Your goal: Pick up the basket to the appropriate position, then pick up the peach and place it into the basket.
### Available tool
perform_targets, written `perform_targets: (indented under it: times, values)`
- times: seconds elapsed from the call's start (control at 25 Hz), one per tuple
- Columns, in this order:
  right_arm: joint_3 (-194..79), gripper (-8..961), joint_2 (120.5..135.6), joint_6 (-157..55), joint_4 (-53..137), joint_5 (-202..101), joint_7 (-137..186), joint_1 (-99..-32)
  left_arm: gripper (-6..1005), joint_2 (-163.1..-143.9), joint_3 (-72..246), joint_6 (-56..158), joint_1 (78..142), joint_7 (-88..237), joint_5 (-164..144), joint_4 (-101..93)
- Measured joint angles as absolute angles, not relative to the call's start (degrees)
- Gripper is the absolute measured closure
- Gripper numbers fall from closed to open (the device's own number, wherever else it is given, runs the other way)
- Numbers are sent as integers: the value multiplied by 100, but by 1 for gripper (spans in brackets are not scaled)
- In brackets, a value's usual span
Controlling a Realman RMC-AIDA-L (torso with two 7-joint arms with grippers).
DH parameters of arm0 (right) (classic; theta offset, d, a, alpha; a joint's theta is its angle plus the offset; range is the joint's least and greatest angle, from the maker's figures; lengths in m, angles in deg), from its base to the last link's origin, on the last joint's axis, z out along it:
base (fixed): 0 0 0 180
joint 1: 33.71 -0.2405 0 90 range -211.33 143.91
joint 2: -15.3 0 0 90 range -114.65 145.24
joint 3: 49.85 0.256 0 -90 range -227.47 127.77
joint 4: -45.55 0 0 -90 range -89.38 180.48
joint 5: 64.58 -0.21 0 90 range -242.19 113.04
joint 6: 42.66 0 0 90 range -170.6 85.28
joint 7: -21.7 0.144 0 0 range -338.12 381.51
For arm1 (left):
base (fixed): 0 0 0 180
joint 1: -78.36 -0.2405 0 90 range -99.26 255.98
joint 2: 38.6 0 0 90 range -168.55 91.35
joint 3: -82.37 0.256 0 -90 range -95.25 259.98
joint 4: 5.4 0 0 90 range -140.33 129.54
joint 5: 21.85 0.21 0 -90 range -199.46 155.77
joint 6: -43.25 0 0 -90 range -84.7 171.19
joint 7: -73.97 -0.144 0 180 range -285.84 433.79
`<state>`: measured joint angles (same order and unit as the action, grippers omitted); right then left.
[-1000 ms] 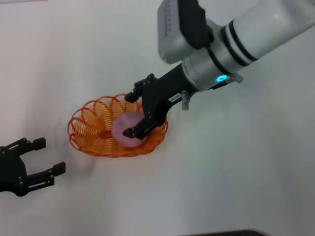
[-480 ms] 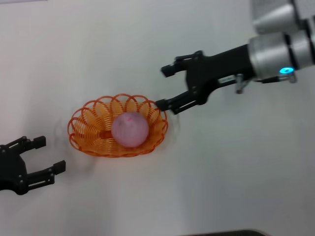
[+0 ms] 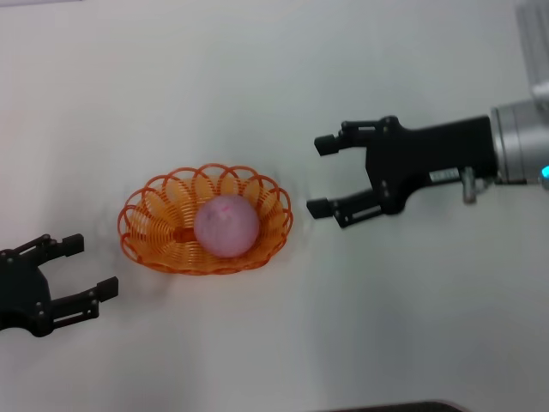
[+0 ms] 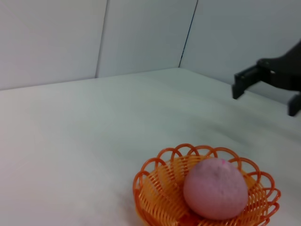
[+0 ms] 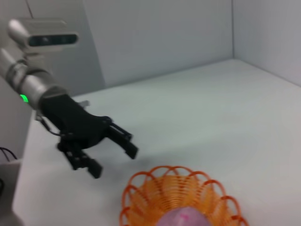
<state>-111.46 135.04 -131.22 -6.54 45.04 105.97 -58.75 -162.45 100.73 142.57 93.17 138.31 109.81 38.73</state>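
A: Where is the round pink-purple fuzzy peach (image 3: 226, 227)?

B: It sits inside the oval orange wire basket (image 3: 146, 225) with the looped scalloped rim, toward the basket's 3 o'clock half in the head view, with a redder spot on top. The basket rests on the plain white table (image 3: 257, 86), a little toward 9 o'clock from the middle of that view.

A: And the black right gripper (image 3: 321, 175)?

B: At 3 o'clock from the basket, just beside its rim but apart from it. Its fingers are spread wide and hold nothing, their tips pointing toward 9 o'clock, at the basket. The left wrist view catches it too, far off beyond the fruit.

A: The black left gripper (image 3: 90, 267)?

B: Down at about 8 o'clock from the basket, near the edge of the head view, fingers likewise released and empty, clear of the wire. The right wrist view shows it beyond the basket rim with its silver arm (image 5: 23, 77) behind.

A: Anything touching the peach?

B: Only the basket under it.
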Motion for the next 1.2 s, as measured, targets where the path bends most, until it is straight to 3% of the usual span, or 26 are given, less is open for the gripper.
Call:
perform_targets:
  times: [0.36,1.2]
  values:
    - [-10742,-3,13497,-13420,298,3821,9038,-5259,141,-16237,10073,14276,9356,13831,10981,3827]
    - [-10261,-3,13512,-13135,2012,3819,7375,-5231,141,-16241,10100,14265,9366,13831,10992,3810]
